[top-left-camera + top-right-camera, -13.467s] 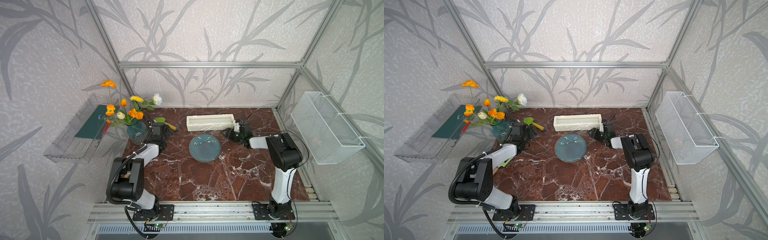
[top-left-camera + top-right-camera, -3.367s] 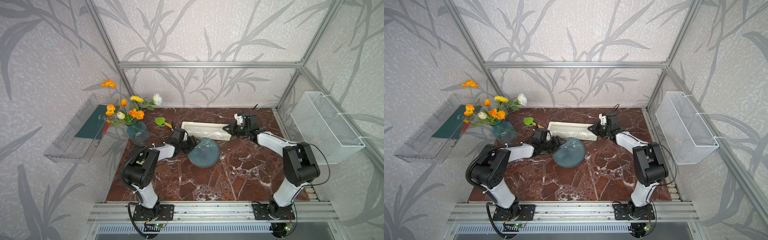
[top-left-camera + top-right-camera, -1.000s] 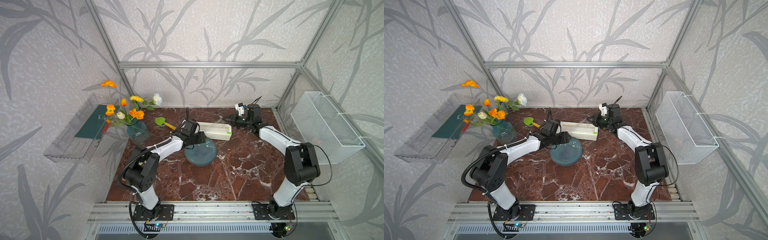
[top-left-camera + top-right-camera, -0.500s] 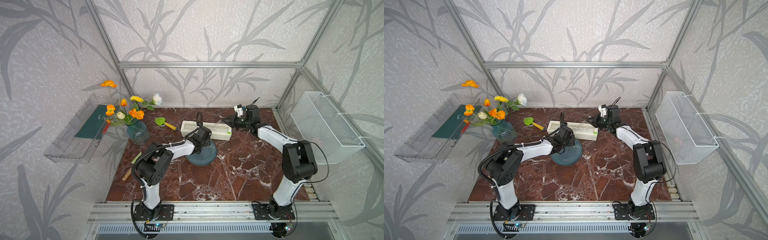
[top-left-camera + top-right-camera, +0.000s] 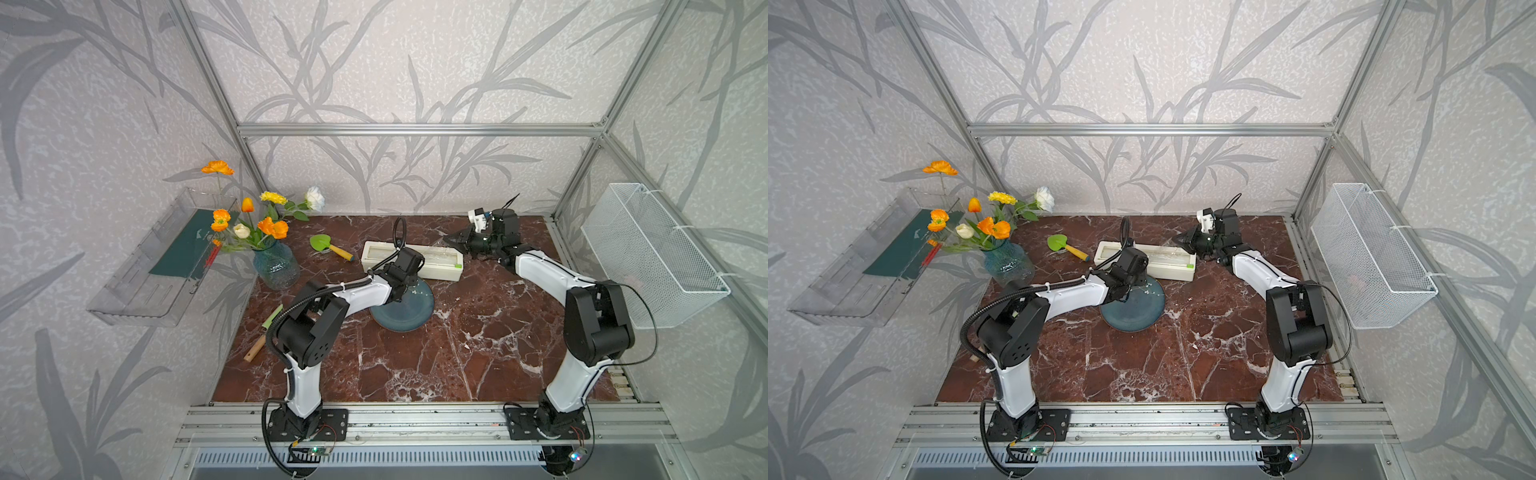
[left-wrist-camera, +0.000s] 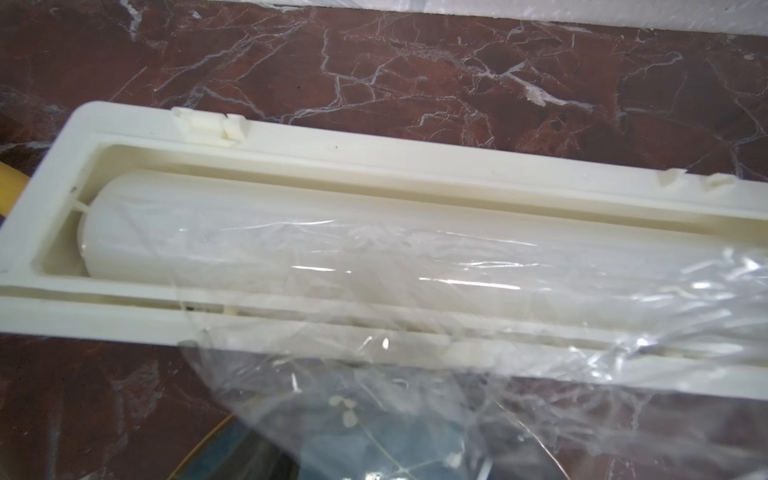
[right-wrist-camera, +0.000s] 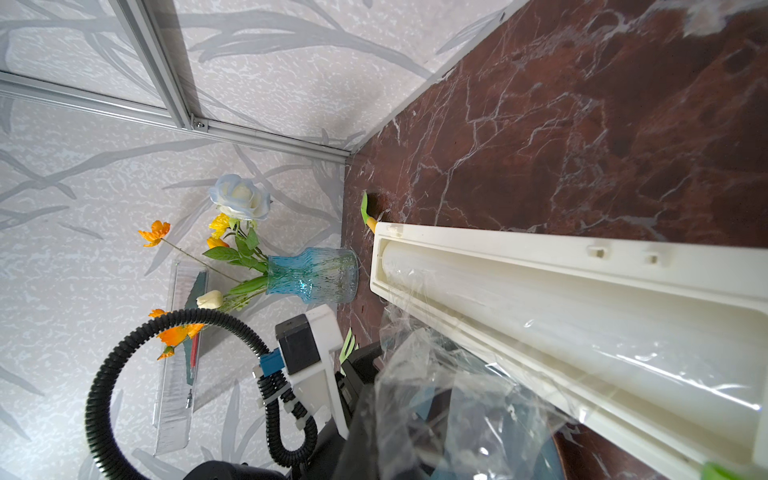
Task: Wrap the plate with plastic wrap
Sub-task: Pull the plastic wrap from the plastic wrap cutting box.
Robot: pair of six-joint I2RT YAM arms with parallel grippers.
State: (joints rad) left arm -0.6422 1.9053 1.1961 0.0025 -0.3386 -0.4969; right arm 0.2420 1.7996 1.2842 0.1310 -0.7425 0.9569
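The dark blue-grey plate (image 5: 405, 316) (image 5: 1136, 313) lies flat on the marble, just in front of the cream dispenser box (image 5: 440, 268) (image 5: 1173, 269). Plastic wrap (image 6: 415, 399) runs from the roll over the box's front edge and onto the plate (image 6: 374, 451). My left gripper (image 5: 409, 286) (image 5: 1130, 289) points down at the plate's far rim, its jaws hidden under the wrist. The right gripper (image 5: 456, 241) (image 5: 1187, 242) hovers above the box's right end, shut on a bunched corner of the plastic wrap (image 7: 419, 386).
A blue glass vase of flowers (image 5: 276, 266) stands at the back left, a green trowel (image 5: 328, 245) beside the box. A wooden-handled tool (image 5: 264, 332) lies by the left edge. A wire basket (image 5: 648, 253) hangs on the right wall, a clear shelf (image 5: 158, 270) on the left.
Over the last second my left gripper moved right along the plate's far rim and the left elbow swung inward. The right gripper and the plate barely moved.
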